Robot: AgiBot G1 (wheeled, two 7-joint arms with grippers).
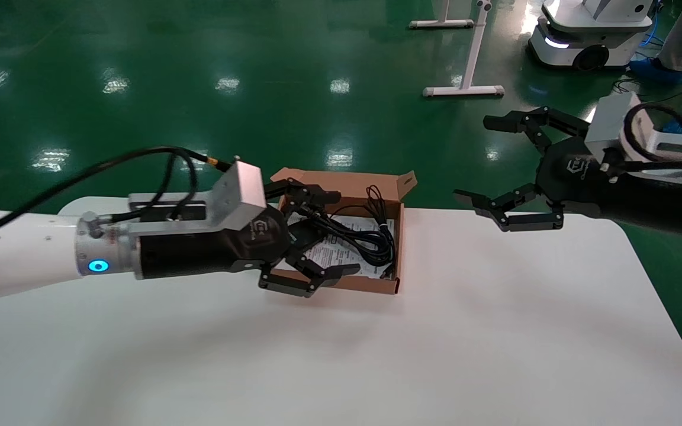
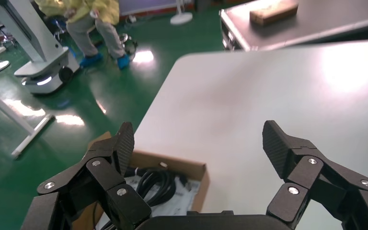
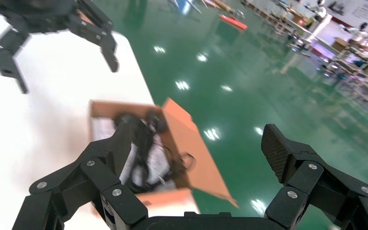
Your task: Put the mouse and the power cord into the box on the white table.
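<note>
The power cord [image 1: 370, 234], a thick black looped bundle, lies inside the box [image 1: 401, 232] on the printed sheet [image 1: 332, 248]; the mouse cannot be made out with certainty behind the left hand [image 1: 308, 236]. That hand hangs over the box's left side with fingers spread and nothing held, so the sound course is judged to be a straight lift clear without snagging a loop. The right hand [image 1: 510, 171], also spread and empty, hangs over the far right of the worktop [image 1: 465, 331], apart from the box.

Left tool [image 1: 317, 236] gapes over box [image 1: 397, 260] holding power cord [image 1: 370, 236].
</note>
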